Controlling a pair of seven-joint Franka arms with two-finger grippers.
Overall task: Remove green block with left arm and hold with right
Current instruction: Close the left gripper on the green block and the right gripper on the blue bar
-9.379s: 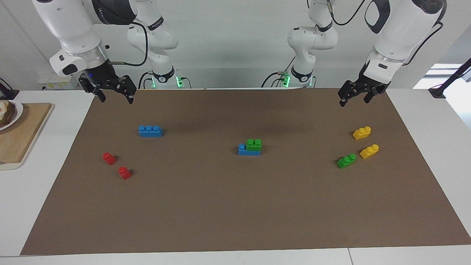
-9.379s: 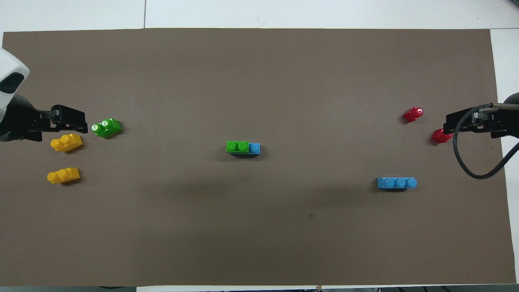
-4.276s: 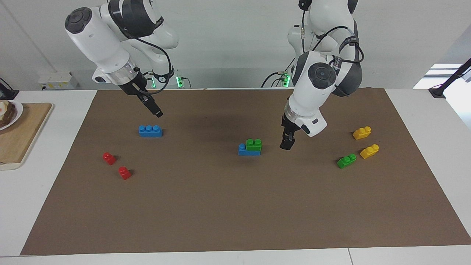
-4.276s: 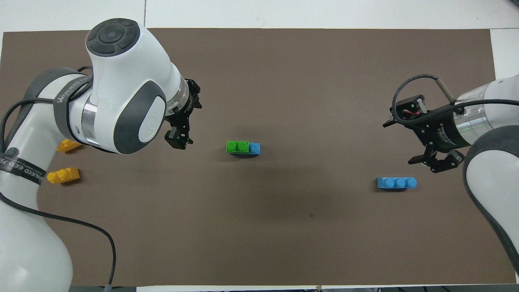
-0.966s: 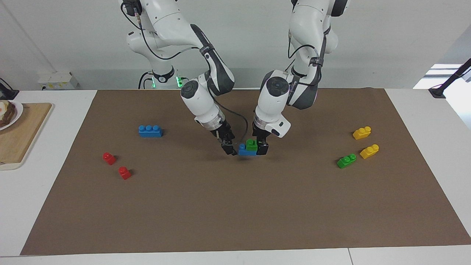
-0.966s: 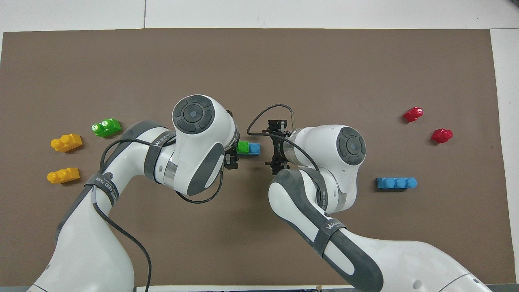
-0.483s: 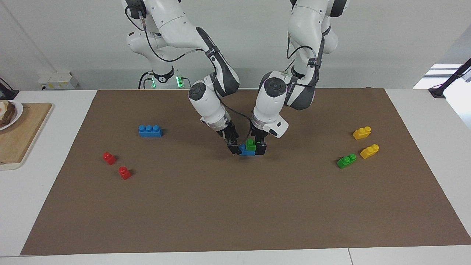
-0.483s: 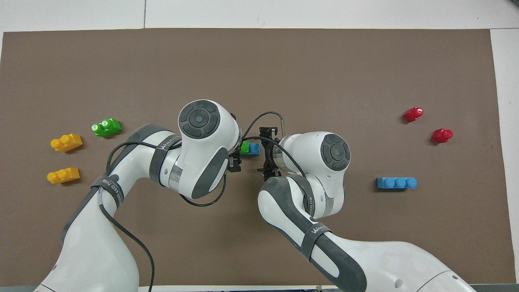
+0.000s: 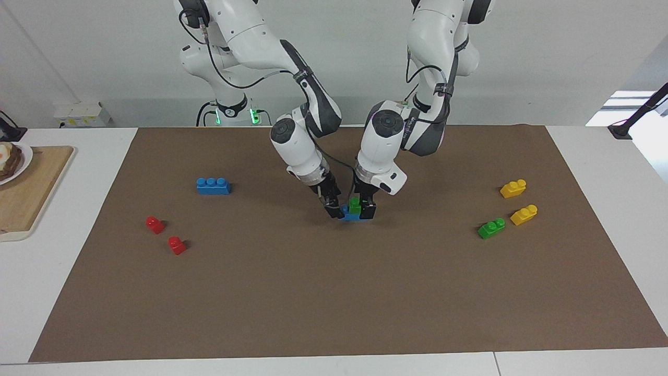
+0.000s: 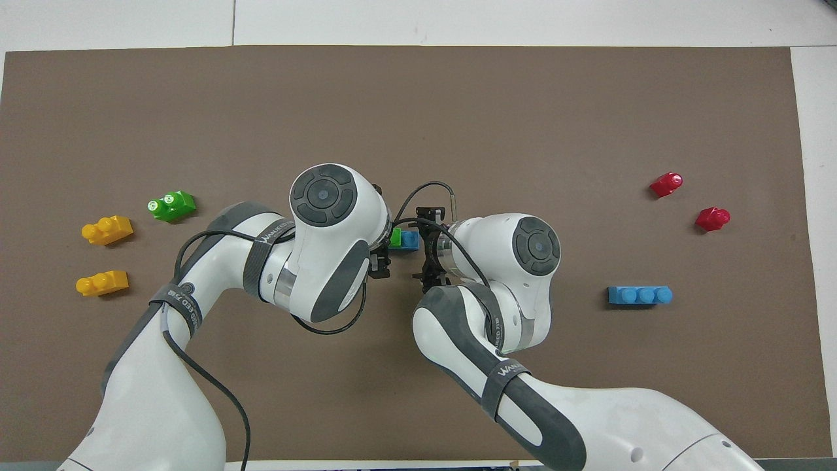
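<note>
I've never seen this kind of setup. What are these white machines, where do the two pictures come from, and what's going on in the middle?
Two white robot arms work at a table with a brown mat. One picture faces them; the other looks down from above. Mid-mat, a green block sits on a blue brick. The left gripper is at the green block, the right gripper at the blue brick's end. Whether either grips yet is unclear. Loose on the mat: another blue brick, two red pieces, two yellow bricks and a second green one.

Green block on a blue brick, yellow bricks, red pieces, brown mat, white arms.
</note>
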